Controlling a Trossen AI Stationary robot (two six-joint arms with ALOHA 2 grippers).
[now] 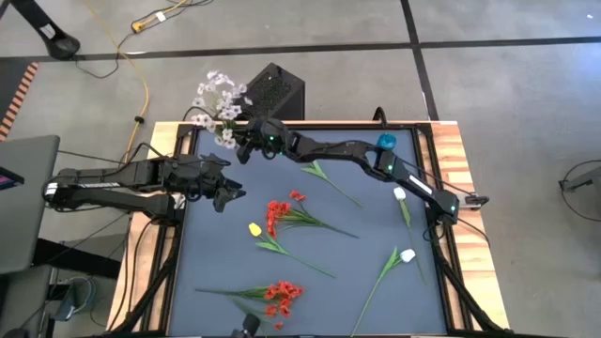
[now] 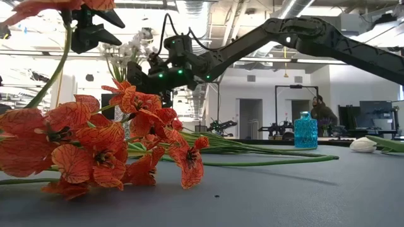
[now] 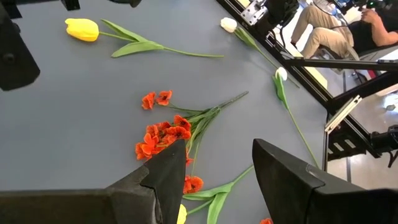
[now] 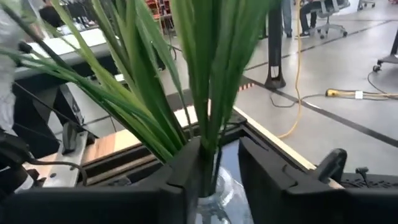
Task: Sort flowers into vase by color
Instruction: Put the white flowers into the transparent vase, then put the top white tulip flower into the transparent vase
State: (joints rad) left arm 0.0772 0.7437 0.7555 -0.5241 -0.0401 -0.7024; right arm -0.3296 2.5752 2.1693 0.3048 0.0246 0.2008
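Up at the table's far edge, the right gripper [image 1: 246,141] stands with its dark fingers narrowly parted around thin green plastic stems of the pale lilac-white sprig [image 1: 218,101] in a clear glass vase [image 4: 214,199]. Nearby the left gripper [image 1: 228,192] hovers open and empty, with crinkled red blossom clusters [image 1: 278,215] and a smooth yellow tulip [image 1: 254,229] just beyond it on the matte grey mat [image 1: 366,235].

Bright, even overhead light casts soft shadows, while the red blossoms [image 2: 95,142] nearest the low camera blur.

Red, yellow, white flowers [image 1: 282,218] lie scattered flat
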